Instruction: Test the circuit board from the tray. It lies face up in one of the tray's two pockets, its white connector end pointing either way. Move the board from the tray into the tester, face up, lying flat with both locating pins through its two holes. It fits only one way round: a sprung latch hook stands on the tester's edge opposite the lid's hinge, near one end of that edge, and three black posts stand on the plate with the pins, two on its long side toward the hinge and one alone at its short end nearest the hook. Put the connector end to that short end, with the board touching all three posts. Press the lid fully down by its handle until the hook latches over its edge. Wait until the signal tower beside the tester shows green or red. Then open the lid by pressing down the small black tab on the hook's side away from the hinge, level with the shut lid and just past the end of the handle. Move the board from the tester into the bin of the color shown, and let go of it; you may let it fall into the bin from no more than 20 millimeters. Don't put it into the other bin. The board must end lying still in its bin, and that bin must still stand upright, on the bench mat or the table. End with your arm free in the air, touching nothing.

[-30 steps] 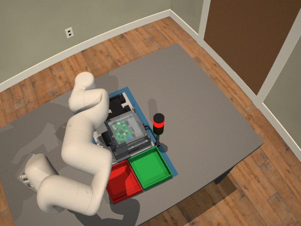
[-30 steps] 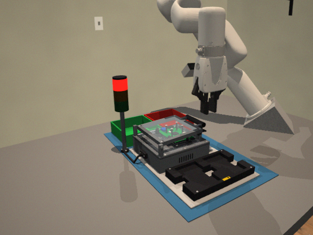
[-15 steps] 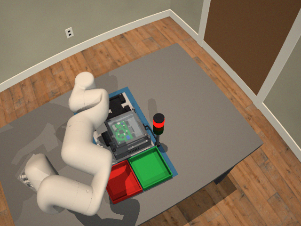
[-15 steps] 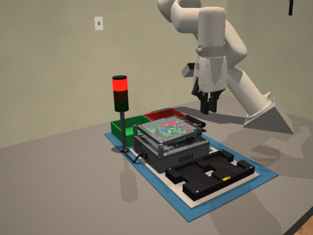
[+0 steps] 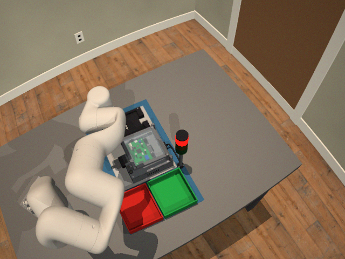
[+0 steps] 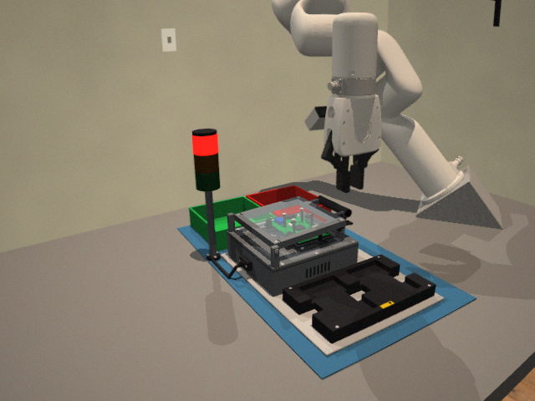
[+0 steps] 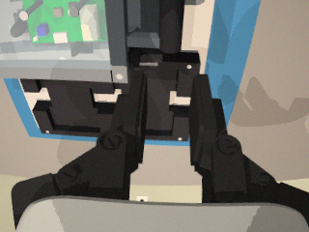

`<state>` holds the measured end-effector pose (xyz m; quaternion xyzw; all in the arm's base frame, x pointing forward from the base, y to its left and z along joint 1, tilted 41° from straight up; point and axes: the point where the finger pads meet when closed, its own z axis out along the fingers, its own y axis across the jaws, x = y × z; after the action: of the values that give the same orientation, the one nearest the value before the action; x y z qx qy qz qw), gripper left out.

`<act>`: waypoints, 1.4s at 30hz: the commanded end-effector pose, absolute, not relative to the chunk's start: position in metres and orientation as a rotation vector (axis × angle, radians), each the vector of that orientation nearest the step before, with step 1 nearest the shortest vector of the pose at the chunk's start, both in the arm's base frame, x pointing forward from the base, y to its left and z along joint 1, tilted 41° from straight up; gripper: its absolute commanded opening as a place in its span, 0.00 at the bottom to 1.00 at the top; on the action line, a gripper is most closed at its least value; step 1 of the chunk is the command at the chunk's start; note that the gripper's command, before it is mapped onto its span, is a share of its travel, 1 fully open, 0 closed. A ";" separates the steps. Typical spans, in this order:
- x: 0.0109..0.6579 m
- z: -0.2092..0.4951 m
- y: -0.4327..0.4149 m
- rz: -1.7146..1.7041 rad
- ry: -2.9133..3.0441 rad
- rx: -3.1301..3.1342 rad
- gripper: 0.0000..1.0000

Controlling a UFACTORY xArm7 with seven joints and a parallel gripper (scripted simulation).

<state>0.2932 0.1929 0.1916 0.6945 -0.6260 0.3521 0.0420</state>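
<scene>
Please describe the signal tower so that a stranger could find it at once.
On the blue bench mat, look beside the dark tester, next to the green bin. A thin grey pole carries the signal tower; only it stands tall, with its top segment glowing red.

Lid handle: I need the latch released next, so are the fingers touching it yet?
Apart. The exterior view shows the fingers hanging above the handle, with table between.
</scene>
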 end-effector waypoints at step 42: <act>0.300 0.201 0.144 1.078 -1.917 2.131 0.27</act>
<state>0.2987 0.1441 0.2018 0.6950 -0.6259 0.3514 0.0416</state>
